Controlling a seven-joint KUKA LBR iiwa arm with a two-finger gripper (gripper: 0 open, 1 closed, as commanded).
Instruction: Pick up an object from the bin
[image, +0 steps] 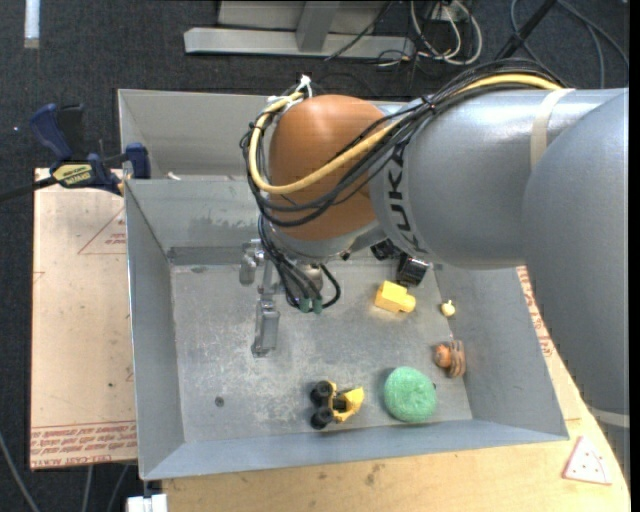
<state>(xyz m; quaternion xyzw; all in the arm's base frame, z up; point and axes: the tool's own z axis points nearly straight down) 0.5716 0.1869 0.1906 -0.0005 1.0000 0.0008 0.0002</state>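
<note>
The floor (70, 60) is dark, speckled carpet under even light. Toward its far edge lies a flat grey metal base (290, 40) with a post rising from it. Just beside the base, black and white cables (447, 22) trail loosely across the carpet.

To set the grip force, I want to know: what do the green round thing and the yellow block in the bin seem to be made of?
The green round thing looks like soft foam or sponge: matte, with a finely pitted, slightly fuzzy surface. The yellow block looks hard, probably plastic or painted wood: smooth flat faces, crisp edges, even colour. Which of the two, I cannot tell.
</note>
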